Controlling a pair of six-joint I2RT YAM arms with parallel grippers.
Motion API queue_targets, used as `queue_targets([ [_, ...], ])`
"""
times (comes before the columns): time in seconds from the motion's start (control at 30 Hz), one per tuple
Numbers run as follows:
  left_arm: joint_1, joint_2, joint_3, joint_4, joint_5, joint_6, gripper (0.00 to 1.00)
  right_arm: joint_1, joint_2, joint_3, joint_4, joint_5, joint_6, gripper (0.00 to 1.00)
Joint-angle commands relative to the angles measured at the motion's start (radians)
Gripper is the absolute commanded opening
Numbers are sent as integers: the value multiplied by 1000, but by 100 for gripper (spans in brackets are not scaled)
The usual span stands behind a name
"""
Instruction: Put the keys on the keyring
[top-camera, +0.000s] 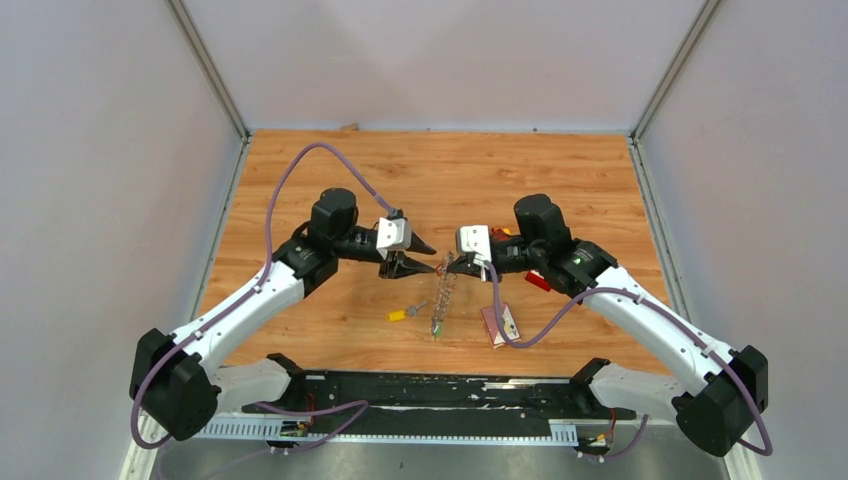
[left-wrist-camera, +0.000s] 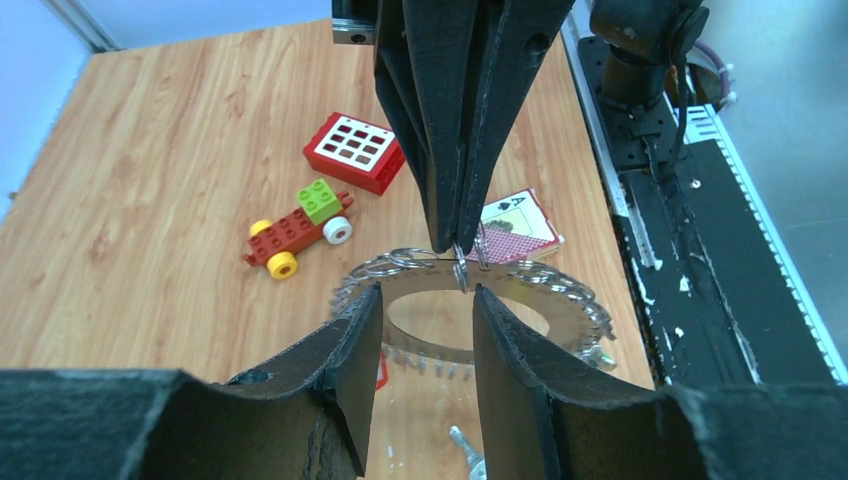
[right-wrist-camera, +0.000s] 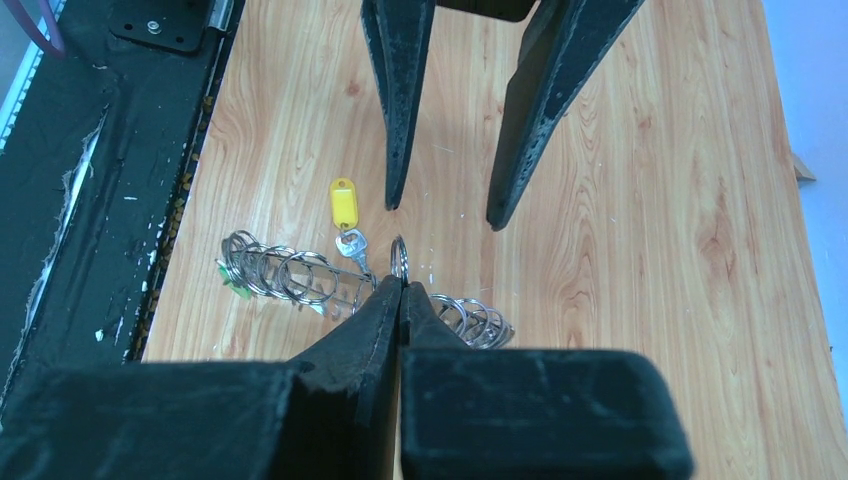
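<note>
My right gripper (right-wrist-camera: 402, 287) is shut on a small wire loop at the top of the keyring (right-wrist-camera: 290, 275), a wreath of grey metal rings and keys. The keyring (top-camera: 442, 295) hangs edge-on from it down to the table. In the left wrist view the keyring (left-wrist-camera: 570, 300) lies just beyond my left gripper (left-wrist-camera: 427, 292), which is open and empty and faces the right gripper's shut fingertips (left-wrist-camera: 455, 235). A key with a yellow tag (right-wrist-camera: 344, 203) lies on the wood below the two grippers and also shows in the top view (top-camera: 400, 314). My left gripper (top-camera: 418, 262) and right gripper (top-camera: 448, 266) nearly meet.
A red block with white buttons (left-wrist-camera: 355, 150), a yellow-red-green toy car (left-wrist-camera: 297, 228) and a pack of playing cards (left-wrist-camera: 515, 225) lie on the wood behind the keyring. The black base rail (top-camera: 430, 392) runs along the near edge.
</note>
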Motion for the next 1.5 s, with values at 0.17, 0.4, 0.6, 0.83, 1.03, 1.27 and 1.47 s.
queue_targets([
  [0.17, -35, 18, -49, 175, -6, -130, 44, -2, -15, 8, 80, -12, 41, 0],
  [0.4, -43, 26, -57, 192, -24, -130, 38, -1, -8, 7, 95, -5, 60, 0],
  [0.6, -51, 46, -48, 191, -43, -127, 29, -2, -10, 6, 95, -5, 62, 0],
  [0.83, -52, 46, -36, 179, -47, -121, 17, -2, -7, 4, 92, -7, 55, 0],
  [1.03, -51, 21, -33, 152, -44, -99, 27, -1, -8, 1, 89, 1, 46, 0],
  [1.27, -52, -1, -16, 111, -58, -59, 26, -2, -7, 3, 84, -7, 41, 0],
  [1.47, -51, 13, -4, 108, -54, -60, 21, -3, -7, 3, 82, -13, 40, 0],
])
